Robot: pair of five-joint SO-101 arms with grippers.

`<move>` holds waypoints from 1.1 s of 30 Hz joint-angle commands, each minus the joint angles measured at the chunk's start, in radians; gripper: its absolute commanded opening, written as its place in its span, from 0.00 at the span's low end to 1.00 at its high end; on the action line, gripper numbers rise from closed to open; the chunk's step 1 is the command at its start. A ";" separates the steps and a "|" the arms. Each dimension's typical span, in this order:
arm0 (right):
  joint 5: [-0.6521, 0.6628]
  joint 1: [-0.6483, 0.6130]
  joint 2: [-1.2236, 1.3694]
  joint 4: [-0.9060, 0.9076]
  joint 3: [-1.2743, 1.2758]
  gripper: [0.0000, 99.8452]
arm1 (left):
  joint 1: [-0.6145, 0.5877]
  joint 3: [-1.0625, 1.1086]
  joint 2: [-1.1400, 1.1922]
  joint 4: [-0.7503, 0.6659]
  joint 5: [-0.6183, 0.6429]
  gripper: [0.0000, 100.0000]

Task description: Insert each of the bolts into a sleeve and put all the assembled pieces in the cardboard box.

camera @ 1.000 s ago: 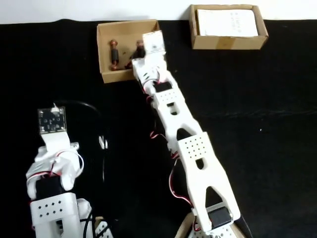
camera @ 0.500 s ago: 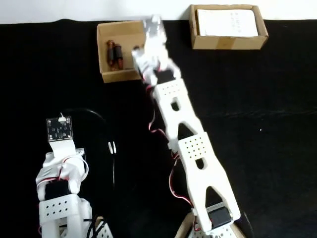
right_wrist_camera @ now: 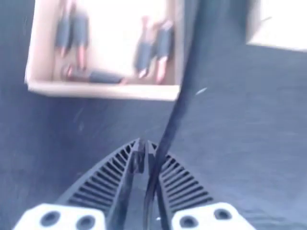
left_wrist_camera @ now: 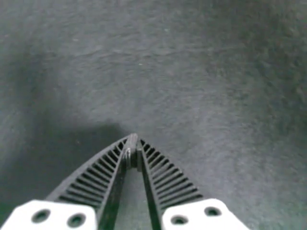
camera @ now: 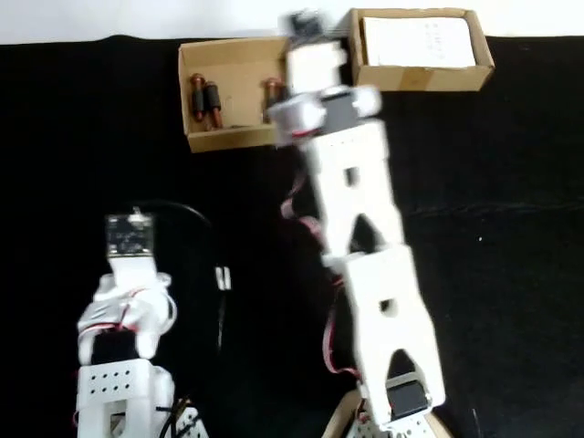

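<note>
cardboard box (right_wrist_camera: 103, 91) holds seemingly five slim, copper-tipped cylindrical pieces (right_wrist_camera: 163, 42).

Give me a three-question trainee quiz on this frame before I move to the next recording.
1. True or false: the left gripper has its jaws shut on nothing.
2. Fill in: the jaws of the right gripper are ____.
3. The assembled pieces lie: A in the left gripper; B in the cardboard box; C in the right gripper.
Key: 1 true; 2 shut; 3 B.
</note>
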 commanded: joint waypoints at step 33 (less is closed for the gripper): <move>-0.060 0.219 -1.662 -0.944 2.961 0.01 | 0.140 0.051 -0.461 0.539 -0.003 0.01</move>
